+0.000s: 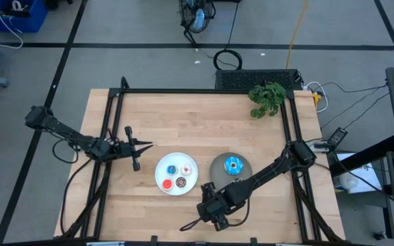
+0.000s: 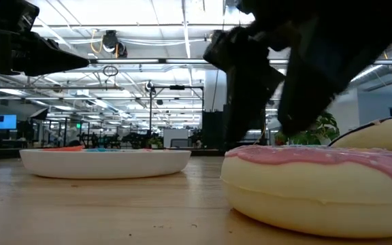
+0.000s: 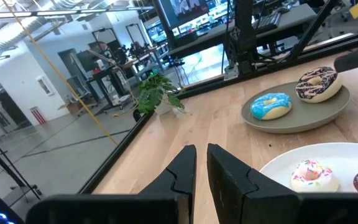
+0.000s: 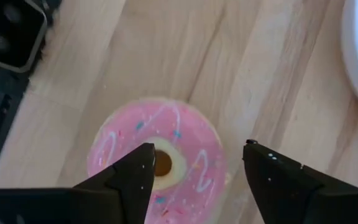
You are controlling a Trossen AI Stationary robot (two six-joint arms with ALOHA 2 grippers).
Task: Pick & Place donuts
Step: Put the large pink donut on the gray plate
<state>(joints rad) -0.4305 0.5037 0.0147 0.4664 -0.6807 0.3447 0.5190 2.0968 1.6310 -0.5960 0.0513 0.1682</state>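
- Pink donut [image 4: 157,163] lies flat on table [image 1: 183,116], front edge, under right tool [image 4: 194,163], open wide, holding nothing.
- Looks light, rigid, smooth: pinch across ring.
- Left tool [image 3: 201,163] idle, nearly closed.

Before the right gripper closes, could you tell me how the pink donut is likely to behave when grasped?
The pink donut lies flat on the table, so it probably won't roll. Its glossy icing may be slippery between the right gripper's open fingers. It looks like a moulded toy, likely light.
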